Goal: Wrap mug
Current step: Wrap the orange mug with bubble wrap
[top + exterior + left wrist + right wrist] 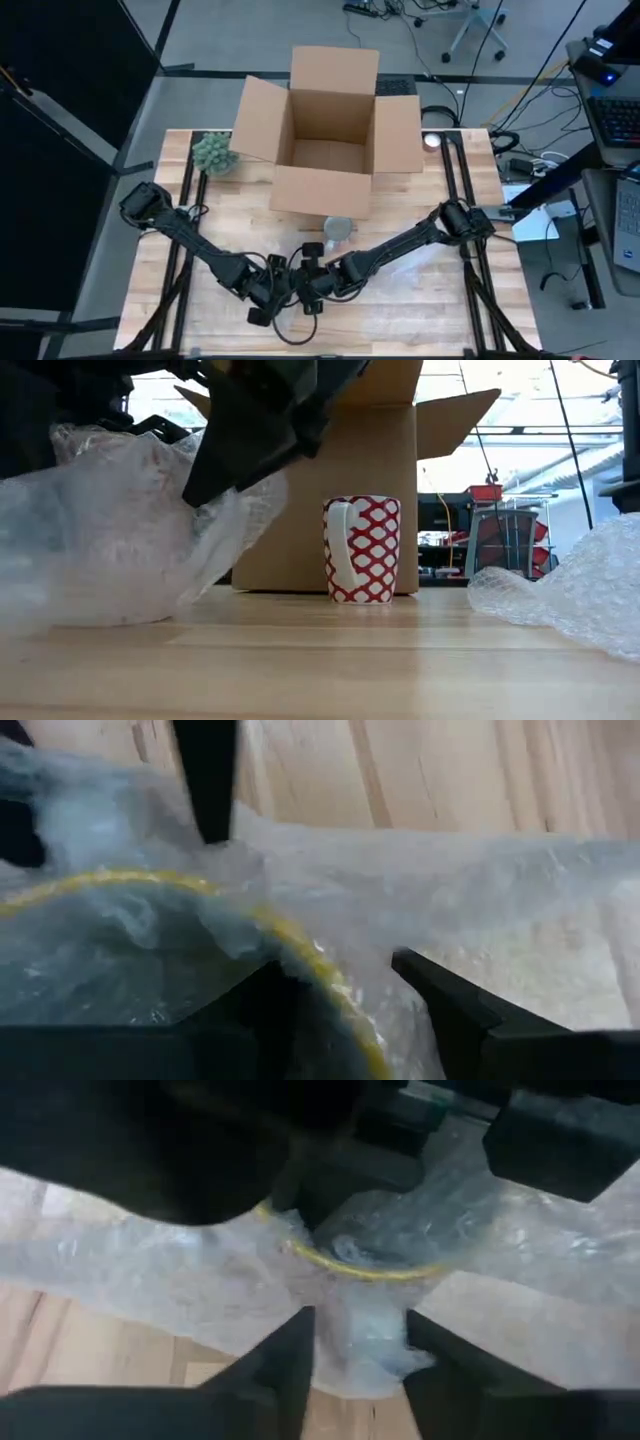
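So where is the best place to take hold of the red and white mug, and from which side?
Probably the rim of the mug, from above: it stands upright with its handle facing the low camera and the cardboard box close behind.

The tabletop (330, 660) is pale wood planking with a smooth, faintly satin face. The bubble wrap (110, 530) is clear, thin plastic, crumpled and softly glossy, its pebbled texture plainest at 3 o'clock in the low view. The mug (362, 549) looks like glazed ceramic, shiny red and white. The box (330, 125) is matt brown cardboard.
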You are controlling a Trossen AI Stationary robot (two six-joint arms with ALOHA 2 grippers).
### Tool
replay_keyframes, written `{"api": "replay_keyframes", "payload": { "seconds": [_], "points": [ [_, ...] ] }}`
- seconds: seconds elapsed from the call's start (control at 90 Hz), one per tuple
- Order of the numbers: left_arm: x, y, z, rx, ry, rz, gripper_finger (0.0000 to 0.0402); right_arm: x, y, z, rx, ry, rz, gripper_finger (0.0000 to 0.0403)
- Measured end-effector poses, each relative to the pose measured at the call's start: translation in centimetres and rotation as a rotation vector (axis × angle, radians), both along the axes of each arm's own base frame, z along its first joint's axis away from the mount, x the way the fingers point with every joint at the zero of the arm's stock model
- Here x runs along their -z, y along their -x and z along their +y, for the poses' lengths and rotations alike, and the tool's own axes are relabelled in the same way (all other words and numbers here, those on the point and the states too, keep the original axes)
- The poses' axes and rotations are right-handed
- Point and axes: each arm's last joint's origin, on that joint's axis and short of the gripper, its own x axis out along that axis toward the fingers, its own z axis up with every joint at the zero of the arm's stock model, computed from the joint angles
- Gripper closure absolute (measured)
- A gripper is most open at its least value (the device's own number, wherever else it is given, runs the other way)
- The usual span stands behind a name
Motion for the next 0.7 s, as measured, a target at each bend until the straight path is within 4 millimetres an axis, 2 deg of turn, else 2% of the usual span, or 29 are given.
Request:
{"api": "replay_keyframes", "payload": {
  "seconds": [0.067, 0.356, 0.7],
  "points": [
    [0.0, 0.0, 0.0, 0.002, 0.005, 0.0, 0.0258, 0.0, 0.0, 0.0, 0.007, -0.011, -0.001, 0.0361],
    [-0.1, -0.2, -0.2, 0.011, 0.019, -0.024, 0.0258, 0.2, 0.8, 1.3, 0.089, -0.085, 0.015, 0.0361],
    [-1.0, -1.1, -1.3, 0.032, 0.158, -0.128, 0.0258, -0.3, 2.8, 4.2, 0.127, -0.152, 0.035, 0.0361]
  ]
}}
